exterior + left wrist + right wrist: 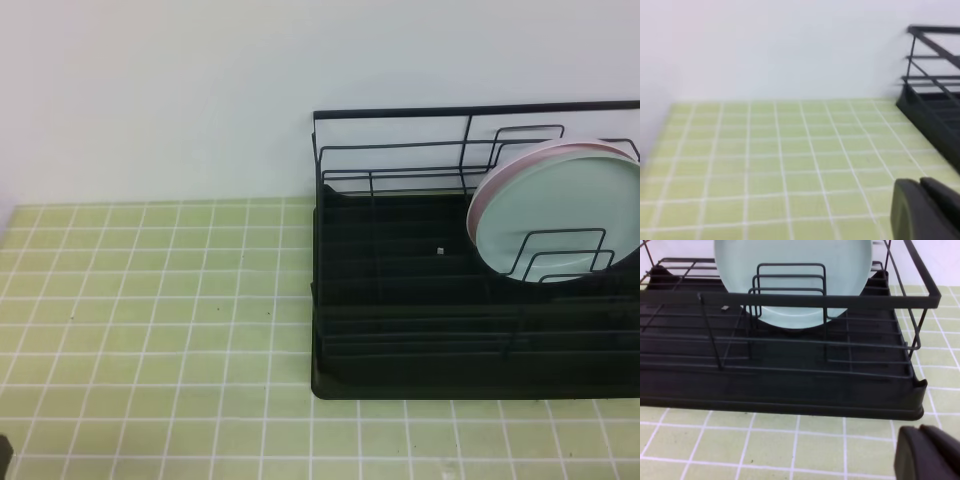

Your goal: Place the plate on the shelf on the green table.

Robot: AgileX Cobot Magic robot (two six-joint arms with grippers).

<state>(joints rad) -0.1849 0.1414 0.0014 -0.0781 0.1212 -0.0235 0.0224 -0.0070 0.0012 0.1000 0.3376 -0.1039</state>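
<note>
The mint plate (pixel 560 215) stands on edge in the right part of the black wire shelf (pixel 400 330), leaning back behind low wire dividers. In the right wrist view the plate (pixel 790 252) fills the top middle, inside the shelf (pixel 790 385). The shelf rests on the green table (pixel 150 300). My right gripper (pixel 920 432) is shut and empty, low over the tiles in front of the shelf's front right corner. My left gripper (pixel 921 187) is also shut and empty, over the green table (pixel 765 150) to the left of the shelf (pixel 935 115).
A pale pink plate (pixel 480 195) stands right behind the mint one, with only its rim showing. A white wall runs along the back of the table. Open tiles lie left of and in front of the shelf.
</note>
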